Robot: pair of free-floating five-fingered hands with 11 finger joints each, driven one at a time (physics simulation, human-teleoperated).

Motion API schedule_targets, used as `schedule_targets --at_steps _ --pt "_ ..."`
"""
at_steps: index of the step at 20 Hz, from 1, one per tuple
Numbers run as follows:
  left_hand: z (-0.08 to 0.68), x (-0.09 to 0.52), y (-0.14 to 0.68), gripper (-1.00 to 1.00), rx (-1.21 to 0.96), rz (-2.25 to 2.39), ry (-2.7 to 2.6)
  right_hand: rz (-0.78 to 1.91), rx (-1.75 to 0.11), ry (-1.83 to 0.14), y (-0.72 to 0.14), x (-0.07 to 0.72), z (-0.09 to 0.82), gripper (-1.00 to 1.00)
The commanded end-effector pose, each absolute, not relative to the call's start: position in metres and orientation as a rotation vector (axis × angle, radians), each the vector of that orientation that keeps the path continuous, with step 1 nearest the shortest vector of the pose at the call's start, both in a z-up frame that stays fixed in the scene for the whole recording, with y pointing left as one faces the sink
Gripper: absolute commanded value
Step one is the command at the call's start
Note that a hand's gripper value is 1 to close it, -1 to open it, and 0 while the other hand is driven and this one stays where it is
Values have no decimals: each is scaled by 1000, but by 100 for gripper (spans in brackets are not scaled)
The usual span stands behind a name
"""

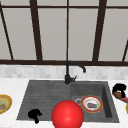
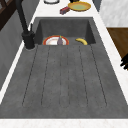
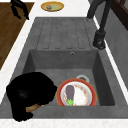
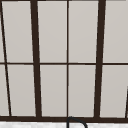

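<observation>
Right of the sink's [image 1: 110, 100] edge, the right robot hand [image 1: 119, 90] curls around a brown object [image 1: 117, 95].

Two hands, left [image 1: 34, 115] and right [image 1: 119, 90], two yellow bowls [image 1: 4, 103] [image 2: 79, 6], one plate [image 1: 91, 104], one banana [image 2: 81, 41], one red ball [image 1: 67, 114].

kitchen: dark sink [image 1: 45, 96] with drainboard, black tap [image 1: 71, 71], white tabletop [image 1: 10, 86], plates [image 1: 91, 104], window [image 1: 67, 30] behind.

Both are bare, matte black, human-shaped hands (no wrist, arm or cable behind them): the left hand [image 1: 34, 115] at the sink's [image 1: 45, 95] front edge, the right hand [image 1: 119, 90] right of it.
</observation>
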State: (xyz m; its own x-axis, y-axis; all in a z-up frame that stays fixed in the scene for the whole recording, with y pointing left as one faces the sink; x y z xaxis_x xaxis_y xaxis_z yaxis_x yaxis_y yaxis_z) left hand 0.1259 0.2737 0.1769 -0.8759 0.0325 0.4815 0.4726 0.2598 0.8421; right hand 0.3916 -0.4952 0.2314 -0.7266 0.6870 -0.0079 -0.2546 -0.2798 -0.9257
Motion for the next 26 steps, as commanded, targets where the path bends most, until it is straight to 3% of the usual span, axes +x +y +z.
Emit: schedule_targets --at_steps 1,26 --pt "177 126 274 0 -461 -1649 -2170 1982 -522 -1329 -513 382 235 100" --pt "177 126 274 0 -461 -1649 -2170 1916 -655 -1255 -600 349 201 100"
